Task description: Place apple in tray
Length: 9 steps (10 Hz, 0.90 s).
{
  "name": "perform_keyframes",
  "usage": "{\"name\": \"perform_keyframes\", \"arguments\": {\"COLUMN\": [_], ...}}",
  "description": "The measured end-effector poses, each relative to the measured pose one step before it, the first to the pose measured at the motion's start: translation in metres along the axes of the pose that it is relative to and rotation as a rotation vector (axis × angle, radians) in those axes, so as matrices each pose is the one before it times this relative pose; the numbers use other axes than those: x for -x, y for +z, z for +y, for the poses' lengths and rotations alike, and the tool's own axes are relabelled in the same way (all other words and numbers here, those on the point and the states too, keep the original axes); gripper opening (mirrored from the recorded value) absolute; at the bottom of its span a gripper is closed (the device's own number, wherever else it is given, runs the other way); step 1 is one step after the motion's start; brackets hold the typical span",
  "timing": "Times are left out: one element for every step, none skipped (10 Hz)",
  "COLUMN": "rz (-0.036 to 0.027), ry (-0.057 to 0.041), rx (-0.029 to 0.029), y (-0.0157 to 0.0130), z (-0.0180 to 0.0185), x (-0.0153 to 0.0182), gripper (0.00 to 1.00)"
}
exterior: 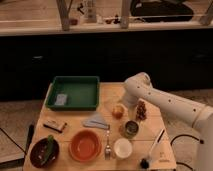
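The apple (pixel 118 111) lies on the wooden table (pixel 75 118), right of the green tray (pixel 80 95). The gripper (pixel 125 103) hangs just beside it; it is open, not gripping.

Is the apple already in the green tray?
No, the apple lies on the table outside the tray, with the gripper close above it.

Likely a lab or office test space: wooden tabletop (pixel 75 116) on speckled floor (pixel 20 107), dark cabinets (pixel 100 60) and glazed partition (pixel 100 12) at 12 o'clock; the gripper (pixel 123 103) hangs over the tabletop's back right part.
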Motion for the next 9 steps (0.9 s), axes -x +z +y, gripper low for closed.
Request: {"name": "perform_keyframes", "arguments": {"rz": [-0.01088, -0.00542, -0.00516, -0.00526, -0.00489, -0.00365, -0.0041, -0.00614, -0.00772], "ry": [-0.04582, -0.03061, -0.01886, -0.02219, -0.01659, -0.00793, -0.00457, -0.00168, -0.00158], "rx": [-0.00683, -0.00517, -0.00085, -0.00137, 0.00562, 0.00297, 0.00335, 0.00355, 0.00525], "y": [-0.00295, -0.00247, -0.00026, -0.00014, 0.00126, 0.00097, 0.00113, 0.00185, 0.00253], "z": [-0.00719, -0.00176, -0.00187, -0.00337, -0.00134, -0.00006, -0.00005, -0.00069, -0.00187], "x": [0.01278, 0.00357, 0.00284, 0.00383, 0.0022, -0.00024, -0.00041, -0.00094, -0.00008], "gripper": [0.8, 0.8, 0.8, 0.78, 0.7, 0.6, 0.51, 0.41, 0.29]}}
